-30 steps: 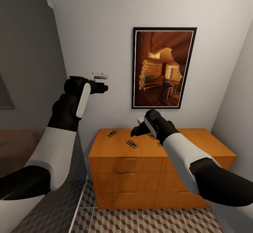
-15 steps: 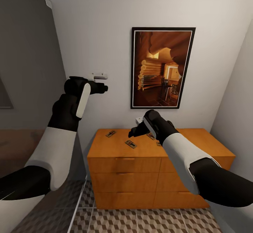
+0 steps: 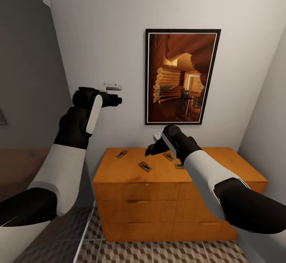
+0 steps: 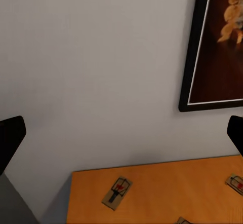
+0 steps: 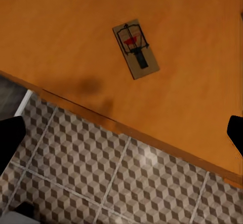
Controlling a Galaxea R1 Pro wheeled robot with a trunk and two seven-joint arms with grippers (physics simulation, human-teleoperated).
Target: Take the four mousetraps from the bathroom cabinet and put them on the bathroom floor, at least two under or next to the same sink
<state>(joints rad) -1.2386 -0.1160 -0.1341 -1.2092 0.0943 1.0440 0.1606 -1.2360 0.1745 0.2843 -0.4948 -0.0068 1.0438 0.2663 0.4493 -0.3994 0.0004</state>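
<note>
Several mousetraps lie on the flat top of the orange-brown cabinet: one at the back left, one nearer the front, one further back, and one partly hidden by my right forearm. My right gripper hovers open above the cabinet top, over the front mousetrap, with nothing between its fingers. My left gripper is raised high before the white wall, open and empty, looking down at a mousetrap. The cube-patterned bathroom floor lies in front of the cabinet.
A framed picture hangs on the wall above the cabinet. A small white piece sits on my left gripper. A grey wall stands at the left, a white wall at the right. The cabinet's front edge drops to the tiles.
The whole view has shifted: the cabinet and picture now sit slightly further left, so the camera moved. Both arms hold nearly the same pose and the mousetraps have not moved.
</note>
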